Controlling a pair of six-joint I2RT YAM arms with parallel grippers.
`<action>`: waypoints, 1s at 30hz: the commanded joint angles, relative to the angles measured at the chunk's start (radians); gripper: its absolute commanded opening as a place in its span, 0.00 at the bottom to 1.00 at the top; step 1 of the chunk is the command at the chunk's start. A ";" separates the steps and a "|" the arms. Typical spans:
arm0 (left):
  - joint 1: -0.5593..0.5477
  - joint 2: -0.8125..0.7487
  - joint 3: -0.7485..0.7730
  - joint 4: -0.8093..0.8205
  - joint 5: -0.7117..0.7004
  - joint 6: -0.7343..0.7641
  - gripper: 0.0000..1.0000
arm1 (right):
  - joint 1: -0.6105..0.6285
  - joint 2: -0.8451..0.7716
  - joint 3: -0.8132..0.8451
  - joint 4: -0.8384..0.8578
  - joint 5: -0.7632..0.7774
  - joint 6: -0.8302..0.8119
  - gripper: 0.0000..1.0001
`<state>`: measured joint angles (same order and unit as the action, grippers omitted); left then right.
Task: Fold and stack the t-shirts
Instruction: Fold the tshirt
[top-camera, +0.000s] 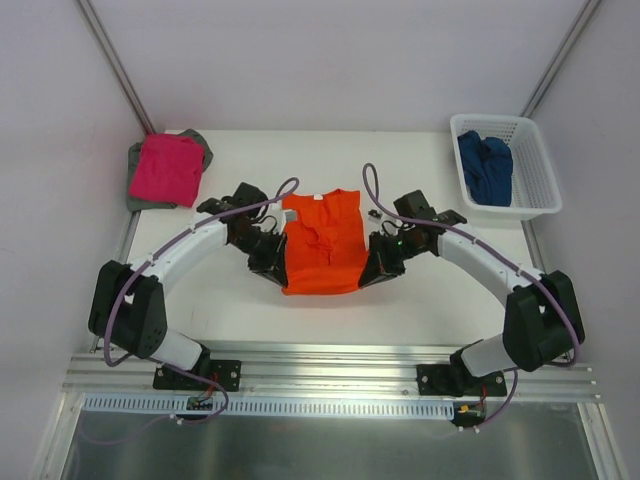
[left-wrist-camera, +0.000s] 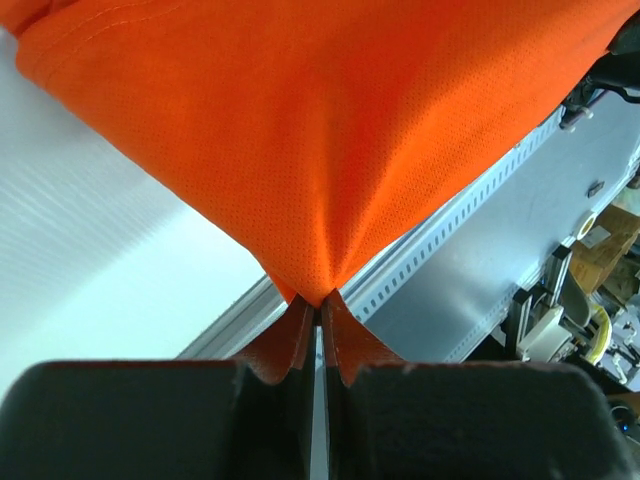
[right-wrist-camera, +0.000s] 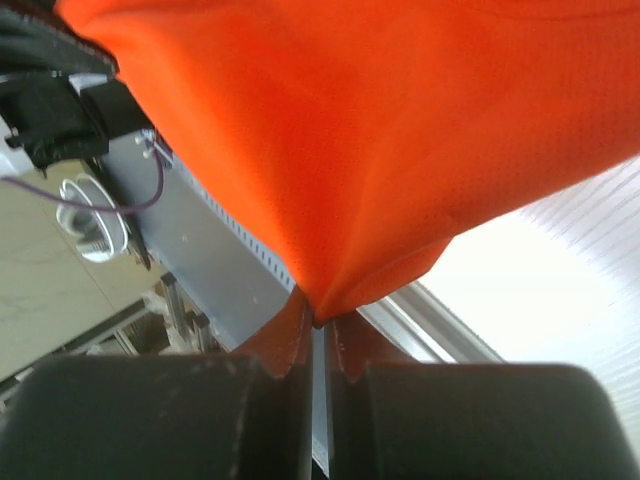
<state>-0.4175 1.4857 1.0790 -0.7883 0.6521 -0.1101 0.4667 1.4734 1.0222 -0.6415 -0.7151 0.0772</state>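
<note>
At the table's (top-camera: 420, 300) far left corner, the magenta t-shirt (top-camera: 165, 168) is lying on the grey t-shirt (top-camera: 135, 188). The left gripper (left-wrist-camera: 318, 306) is clamping the near left corner of the orange t-shirt (top-camera: 322, 245), which is lying mid-table. The right gripper (right-wrist-camera: 318, 322) is pinching its near right corner. The dark blue t-shirt (top-camera: 485, 167) is sitting in the white basket (top-camera: 541, 192) at far right.

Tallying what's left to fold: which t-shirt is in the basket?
The dark blue t-shirt, inside the white basket. The orange t-shirt is mid-table; the pink t-shirt lies on the grey t-shirt.
</note>
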 joint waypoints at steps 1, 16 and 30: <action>0.003 -0.073 -0.033 -0.035 0.034 0.027 0.00 | 0.026 -0.088 -0.031 -0.012 -0.027 -0.005 0.01; 0.091 0.387 0.510 -0.045 0.000 0.085 0.00 | -0.105 0.229 0.387 0.106 -0.006 -0.047 0.01; 0.121 0.625 0.809 -0.003 -0.167 0.066 0.00 | -0.138 0.513 0.589 0.164 0.008 -0.017 0.01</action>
<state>-0.3119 2.1151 1.8328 -0.8021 0.5568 -0.0570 0.3267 1.9823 1.5700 -0.5041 -0.6964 0.0593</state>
